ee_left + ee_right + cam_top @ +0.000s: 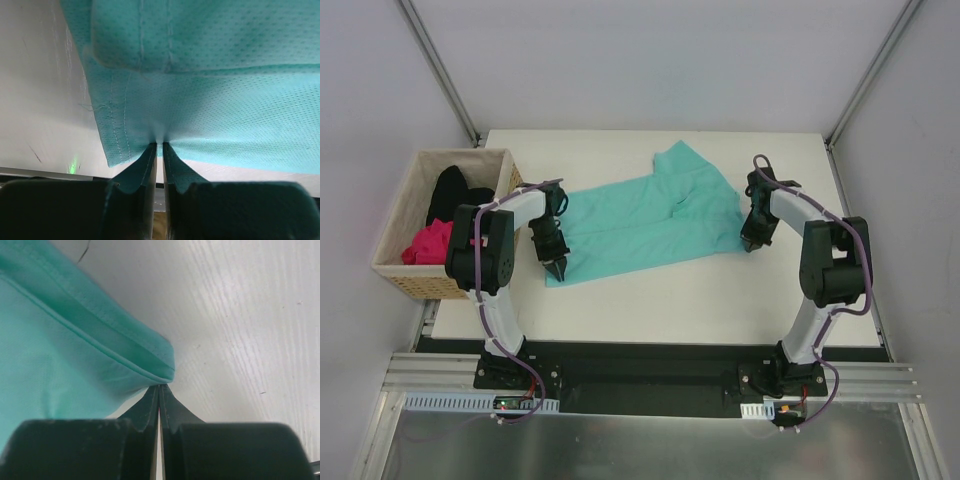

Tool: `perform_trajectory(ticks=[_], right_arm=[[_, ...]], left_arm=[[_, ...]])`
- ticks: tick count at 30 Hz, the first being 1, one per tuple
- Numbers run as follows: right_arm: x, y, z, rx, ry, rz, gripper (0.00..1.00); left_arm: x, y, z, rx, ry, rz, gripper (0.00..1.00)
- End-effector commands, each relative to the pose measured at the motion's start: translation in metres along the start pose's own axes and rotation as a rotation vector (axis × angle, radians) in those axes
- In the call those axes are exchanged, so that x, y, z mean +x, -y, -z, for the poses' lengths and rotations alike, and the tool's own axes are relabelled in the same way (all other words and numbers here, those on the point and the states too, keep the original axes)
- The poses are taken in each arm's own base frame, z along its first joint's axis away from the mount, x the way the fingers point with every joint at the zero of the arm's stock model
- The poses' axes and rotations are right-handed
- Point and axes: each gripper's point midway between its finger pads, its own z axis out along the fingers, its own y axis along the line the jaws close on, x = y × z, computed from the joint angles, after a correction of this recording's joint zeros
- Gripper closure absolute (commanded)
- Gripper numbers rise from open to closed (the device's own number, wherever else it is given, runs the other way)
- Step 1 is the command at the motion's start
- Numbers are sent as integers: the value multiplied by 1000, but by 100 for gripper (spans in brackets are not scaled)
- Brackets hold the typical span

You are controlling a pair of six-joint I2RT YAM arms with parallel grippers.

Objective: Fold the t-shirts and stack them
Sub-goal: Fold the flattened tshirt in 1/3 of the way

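Cloth is the whole matter here. From the top view the teal t-shirt lies spread across the middle of the bench, partly doubled over itself. The pink t-shirt and black t-shirt sit bundled in the wicker basket off the bench's left edge. The left pincer is at the teal shirt's near-left corner and the right pincer at its right end. In the left wrist view the jaws are closed on a thin pinch of the dotted mesh fabric just inside the stitched hem, and puckers run out from the bite. In the right wrist view the jaws are shut tight on the very tip of a folded, seamed edge. I judge the shirt light, limp and a little slick, likely to sag and drag when lifted. Hems and corners, where layers and stitching give some bulk, look like the places to hold.
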Motion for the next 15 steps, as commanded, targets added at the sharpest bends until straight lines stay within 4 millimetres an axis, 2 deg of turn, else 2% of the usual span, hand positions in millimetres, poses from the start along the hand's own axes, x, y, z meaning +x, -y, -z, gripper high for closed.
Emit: perform_trajectory(ticks=[1,4,8,15], right_arm=[[-13,9,-2,26,-2,0,99],[-18,9,-3,27,1,11,99],[-21,6,-2,19,2,16,89],[-31,16,-2,56,15,-1,91]], left_arm=[[4,-12,1,-41,17,-2,91],[6,-14,2,-44,17,4,91],[8,-15,2,-43,19,10,91],[10,-16,4,-45,25,13,91]])
